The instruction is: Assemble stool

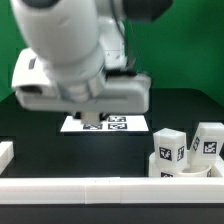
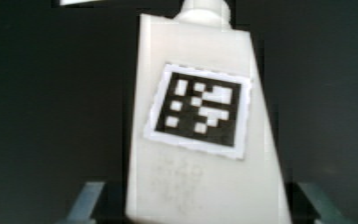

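Observation:
A white stool leg [image 2: 194, 110] with a black-and-white tag and a round peg at its far end fills the wrist view. It lies between my gripper [image 2: 197, 200] fingers [image 2: 91, 200], which press against both of its long sides. In the exterior view my gripper [image 1: 93, 115] is low over the black table, mostly hidden by the arm's white hand, and the held leg barely shows. Two more tagged legs [image 1: 170, 146] [image 1: 208, 140] stand upright at the exterior view's right, on or behind the round seat [image 1: 186, 172].
The marker board [image 1: 118, 125] lies flat just behind my gripper. A long white rail [image 1: 100, 196] runs along the front edge, with a short rail piece [image 1: 5, 152] at the exterior view's left. A green wall stands behind the table.

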`<act>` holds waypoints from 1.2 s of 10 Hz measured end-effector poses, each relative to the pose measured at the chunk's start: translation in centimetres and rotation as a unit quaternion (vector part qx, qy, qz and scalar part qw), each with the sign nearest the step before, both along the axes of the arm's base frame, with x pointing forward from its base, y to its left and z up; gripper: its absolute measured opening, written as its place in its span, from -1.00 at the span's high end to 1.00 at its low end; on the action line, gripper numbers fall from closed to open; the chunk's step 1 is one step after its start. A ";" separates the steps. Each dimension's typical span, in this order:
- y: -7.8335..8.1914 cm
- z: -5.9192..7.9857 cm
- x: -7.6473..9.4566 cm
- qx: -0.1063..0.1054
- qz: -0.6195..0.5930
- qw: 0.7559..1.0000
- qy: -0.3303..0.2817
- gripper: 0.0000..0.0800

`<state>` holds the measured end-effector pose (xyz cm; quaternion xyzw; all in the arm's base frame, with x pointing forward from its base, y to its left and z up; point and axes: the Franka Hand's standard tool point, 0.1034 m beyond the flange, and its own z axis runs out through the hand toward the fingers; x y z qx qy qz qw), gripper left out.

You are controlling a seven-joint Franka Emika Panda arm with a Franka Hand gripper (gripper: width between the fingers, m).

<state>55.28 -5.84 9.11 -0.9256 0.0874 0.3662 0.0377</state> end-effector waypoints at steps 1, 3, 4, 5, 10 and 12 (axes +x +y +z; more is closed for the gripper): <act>-0.2 1.2 0.5 -0.003 -0.006 1.000 0.001 0.18; -0.5 0.5 1.1 -0.008 -0.005 1.000 -0.022 0.18; -0.6 0.4 2.2 -0.016 -0.004 0.998 -0.064 0.18; -0.6 0.5 2.6 -0.022 -0.004 0.995 -0.097 0.18; 3.1 2.9 3.7 -0.062 -0.050 0.962 -0.261 0.18; 3.4 2.6 4.5 -0.076 -0.055 0.939 -0.332 0.18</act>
